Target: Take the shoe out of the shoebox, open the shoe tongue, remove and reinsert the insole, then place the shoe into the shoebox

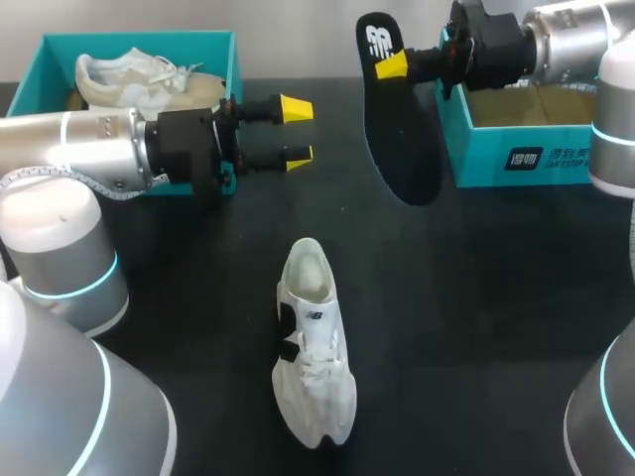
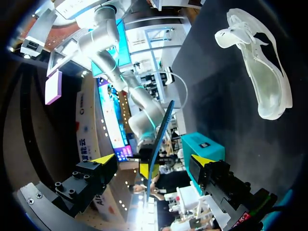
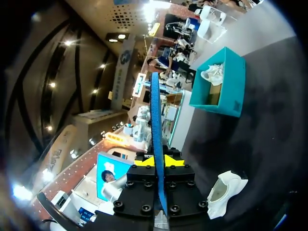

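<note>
Our right tool (image 1: 393, 67) pinches the insole (image 1: 402, 139) only by its tip, so it could slip out. Our left tool (image 1: 297, 132) is spread.

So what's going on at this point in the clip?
The right gripper is shut on the black insole, holding it up above the table. The white shoe lies on the table near the middle. The left gripper is open and holds nothing, beside the left shoebox, which has another shoe in it.
</note>
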Motion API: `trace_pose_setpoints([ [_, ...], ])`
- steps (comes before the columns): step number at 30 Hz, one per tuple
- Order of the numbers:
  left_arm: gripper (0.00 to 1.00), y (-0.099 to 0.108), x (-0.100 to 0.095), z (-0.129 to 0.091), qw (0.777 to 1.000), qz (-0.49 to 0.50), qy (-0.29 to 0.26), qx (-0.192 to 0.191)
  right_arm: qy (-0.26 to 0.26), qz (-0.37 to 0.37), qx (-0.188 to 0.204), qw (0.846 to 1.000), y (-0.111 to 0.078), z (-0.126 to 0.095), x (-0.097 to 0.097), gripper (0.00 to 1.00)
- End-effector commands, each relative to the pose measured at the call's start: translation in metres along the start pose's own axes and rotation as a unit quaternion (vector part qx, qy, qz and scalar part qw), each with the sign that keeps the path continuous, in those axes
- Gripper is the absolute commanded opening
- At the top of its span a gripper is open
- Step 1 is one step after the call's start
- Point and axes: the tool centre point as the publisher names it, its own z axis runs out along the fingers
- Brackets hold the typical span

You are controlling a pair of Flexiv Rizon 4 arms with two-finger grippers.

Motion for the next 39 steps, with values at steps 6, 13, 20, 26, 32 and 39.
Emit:
trace_pose_setpoints([
  [6, 1.00, 0.003, 0.004, 0.006, 1.000, -0.006, 0.010, -0.017, -0.010, 0.022, 0.008, 1.000, 0.000, 0.006, -0.003, 0.00],
  [13, 1.00, 0.010, 0.009, 0.008, 1.000, -0.015, 0.014, -0.024, 0.013, 0.082, -0.002, 0.997, 0.004, 0.039, -0.020, 0.00],
  [20, 1.00, 0.012, 0.024, 0.011, 1.000, -0.004, 0.014, -0.019, 0.026, 0.121, -0.020, 0.992, -0.002, 0.054, -0.029, 0.00],
  [26, 1.00, 0.014, 0.028, 0.018, 1.000, 0.005, 0.008, -0.016, 0.024, 0.126, -0.021, 0.992, -0.003, 0.056, -0.030, 0.00],
  [32, 1.00, 0.018, 0.026, 0.033, 1.000, 0.011, 0.007, -0.014, 0.024, 0.126, -0.021, 0.992, -0.003, 0.056, -0.030, 0.00],
  [39, 0.96, 0.020, 0.021, 0.045, 1.000, 0.018, 0.004, -0.011, 0.024, 0.126, -0.021, 0.992, -0.003, 0.056, -0.030, 0.00],
])
